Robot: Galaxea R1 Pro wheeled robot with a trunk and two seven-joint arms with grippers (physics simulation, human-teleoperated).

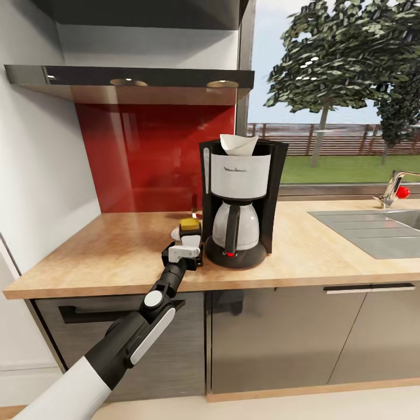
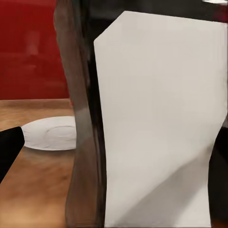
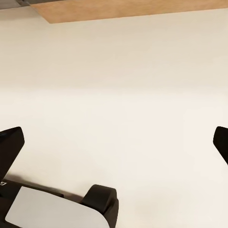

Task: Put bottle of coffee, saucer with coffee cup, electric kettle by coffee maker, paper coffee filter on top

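While the left gripper [image 1: 188, 245] is at the bottle of coffee [image 1: 188, 225] on the counter [image 1: 116, 245] just beside the coffee maker [image 1: 240, 201], its fingers are open around the bottle, though the gripper itself is partly hidden. Just beyond the fingers lies the saucer [image 2: 51, 132]; the paper coffee filter [image 1: 237, 144] sits atop the machine. A careless move could tip the bottle onto the saucer or knock the carafe. The right gripper [image 3: 116, 142] hangs with fingers apart, holding nothing.

The left end effector [image 1: 188, 245] hides most of the bottle of coffee [image 1: 188, 224].
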